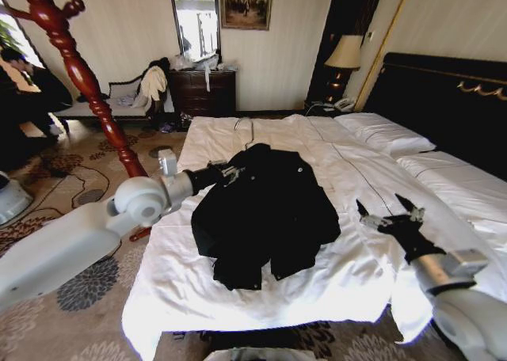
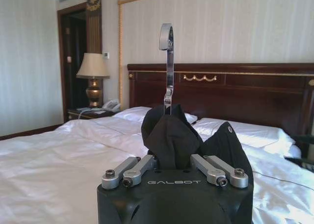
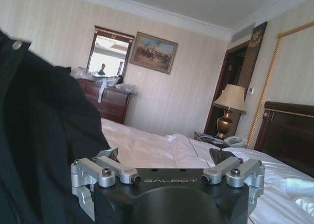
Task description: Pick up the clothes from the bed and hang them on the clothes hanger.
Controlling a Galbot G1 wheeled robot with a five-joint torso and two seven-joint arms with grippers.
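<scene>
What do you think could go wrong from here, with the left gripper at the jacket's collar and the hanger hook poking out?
1. The left gripper seems to pinch only a fold of the black jacket near the collar, so the cloth may slip when lifted.
2. The hanger's silver hook stands just past that fold; a pull on cloth alone might shift the hanger inside.
3. The open right gripper hovers over the white sheet and could catch it.

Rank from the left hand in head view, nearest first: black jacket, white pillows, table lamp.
From the left hand:
1. Black soft-cloth jacket, at the hand, mid-bed.
2. White pillows, to its right, by the black headboard.
3. Table lamp with cream shade, beyond the pillows, in the far corner.
</scene>
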